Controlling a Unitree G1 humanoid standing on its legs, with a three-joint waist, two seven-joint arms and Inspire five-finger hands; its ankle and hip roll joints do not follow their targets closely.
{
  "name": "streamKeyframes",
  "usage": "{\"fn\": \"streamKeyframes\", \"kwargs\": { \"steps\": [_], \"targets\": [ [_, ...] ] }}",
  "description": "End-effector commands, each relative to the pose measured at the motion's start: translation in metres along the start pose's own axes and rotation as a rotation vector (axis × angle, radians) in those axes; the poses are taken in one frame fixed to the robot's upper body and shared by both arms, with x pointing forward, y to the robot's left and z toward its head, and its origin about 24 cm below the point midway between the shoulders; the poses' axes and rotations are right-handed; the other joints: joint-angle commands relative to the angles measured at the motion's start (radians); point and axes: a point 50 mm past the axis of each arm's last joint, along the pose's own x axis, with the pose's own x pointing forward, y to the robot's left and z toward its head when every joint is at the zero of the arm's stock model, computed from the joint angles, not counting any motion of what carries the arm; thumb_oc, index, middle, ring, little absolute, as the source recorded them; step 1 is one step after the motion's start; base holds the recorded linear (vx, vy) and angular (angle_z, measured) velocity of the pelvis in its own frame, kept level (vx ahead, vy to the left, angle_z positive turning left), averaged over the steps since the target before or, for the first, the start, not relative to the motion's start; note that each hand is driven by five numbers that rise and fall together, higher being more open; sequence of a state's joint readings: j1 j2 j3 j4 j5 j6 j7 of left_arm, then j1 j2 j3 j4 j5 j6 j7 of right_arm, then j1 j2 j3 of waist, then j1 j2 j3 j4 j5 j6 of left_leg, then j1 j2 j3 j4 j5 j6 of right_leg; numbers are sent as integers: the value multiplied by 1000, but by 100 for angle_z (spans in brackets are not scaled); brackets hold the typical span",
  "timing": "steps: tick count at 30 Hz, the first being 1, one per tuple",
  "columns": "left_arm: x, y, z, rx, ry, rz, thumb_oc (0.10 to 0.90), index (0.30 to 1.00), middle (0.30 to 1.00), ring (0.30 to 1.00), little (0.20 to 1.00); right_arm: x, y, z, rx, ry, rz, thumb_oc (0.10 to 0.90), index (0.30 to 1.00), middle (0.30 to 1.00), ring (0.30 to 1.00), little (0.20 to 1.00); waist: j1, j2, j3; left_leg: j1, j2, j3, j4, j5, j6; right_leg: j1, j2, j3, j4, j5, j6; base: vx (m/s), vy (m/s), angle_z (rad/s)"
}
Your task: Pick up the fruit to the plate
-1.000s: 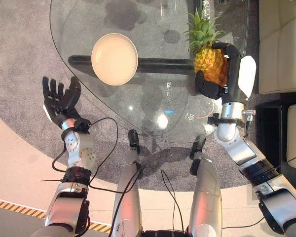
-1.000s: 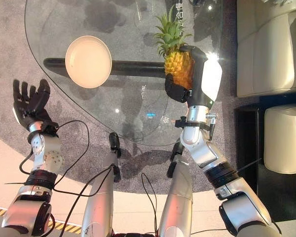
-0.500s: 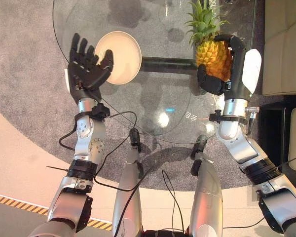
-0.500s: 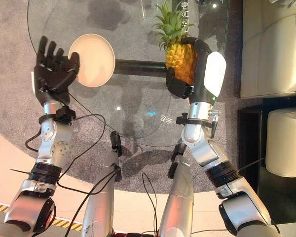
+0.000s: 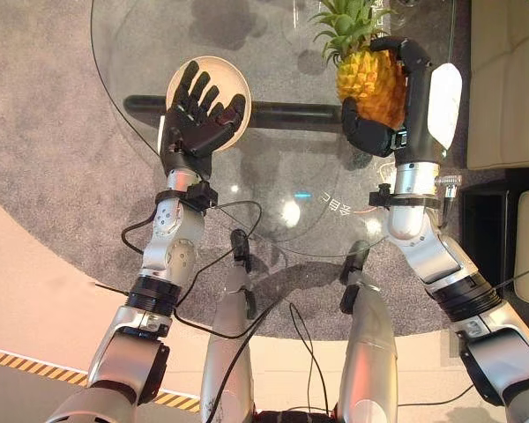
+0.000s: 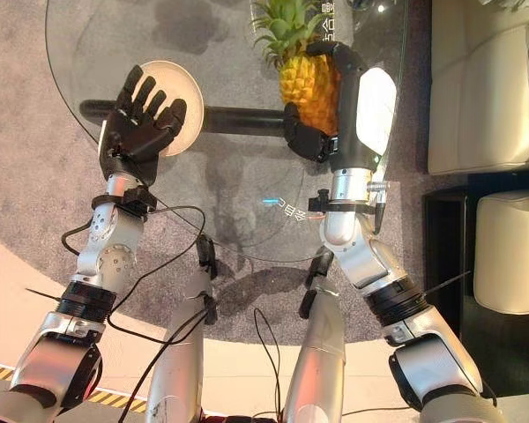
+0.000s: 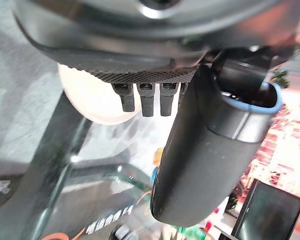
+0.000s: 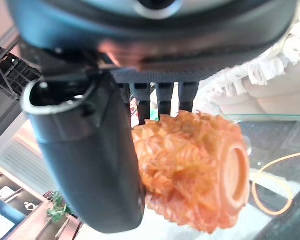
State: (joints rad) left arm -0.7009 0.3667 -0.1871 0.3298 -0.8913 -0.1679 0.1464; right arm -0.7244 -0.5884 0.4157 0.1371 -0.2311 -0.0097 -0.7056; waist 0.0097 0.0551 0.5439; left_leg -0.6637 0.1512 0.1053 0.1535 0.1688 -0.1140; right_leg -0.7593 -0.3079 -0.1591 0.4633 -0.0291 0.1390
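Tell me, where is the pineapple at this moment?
In the eye views the pineapple is on the robot's right side, gripped by the right hand over the glass table, apart from the plate to its left.

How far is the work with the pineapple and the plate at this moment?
Done: the right hand has its fingers and thumb curled round the pineapple, which looks lifted above the glass table. In hand: carrying it; the pineapple is over the table's right part, apart from the plate. The left hand, fingers spread, is over the plate's near edge. Left: setting the pineapple on the plate.
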Motion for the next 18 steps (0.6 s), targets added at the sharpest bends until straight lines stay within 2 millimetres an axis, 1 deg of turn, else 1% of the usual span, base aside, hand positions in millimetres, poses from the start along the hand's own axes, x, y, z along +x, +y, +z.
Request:
{"fn": "streamKeyframes", "kwargs": {
  "steps": [1, 7, 18],
  "targets": [
    [14, -46, 52, -71, -200, -230, 800, 900, 900, 900, 900, 36, -28, 85, 159, -413, -158, 100, 300, 300, 300, 200, -6, -6, -24, 32, 30, -9, 92, -112, -28, 92, -30, -11, -164, 87, 55, 0, 0, 0],
    [11, -60, 45, -198, -136, -331, 800, 900, 900, 900, 900, 35, -23, 92, 171, -440, -117, 100, 300, 300, 300, 200, -8, -3, -24, 27, 27, -6, 90, -109, -28, 91, -33, -13, -173, 93, 57, 0, 0, 0],
    [9, -74, 43, -307, -87, -416, 800, 900, 900, 900, 900, 33, -15, 104, 183, -480, -26, 100, 300, 300, 300, 200, -4, -4, -24, 28, 26, -5, 83, -106, -28, 99, -40, -21, -187, 100, 59, 0, 0, 0]
  ]
}}
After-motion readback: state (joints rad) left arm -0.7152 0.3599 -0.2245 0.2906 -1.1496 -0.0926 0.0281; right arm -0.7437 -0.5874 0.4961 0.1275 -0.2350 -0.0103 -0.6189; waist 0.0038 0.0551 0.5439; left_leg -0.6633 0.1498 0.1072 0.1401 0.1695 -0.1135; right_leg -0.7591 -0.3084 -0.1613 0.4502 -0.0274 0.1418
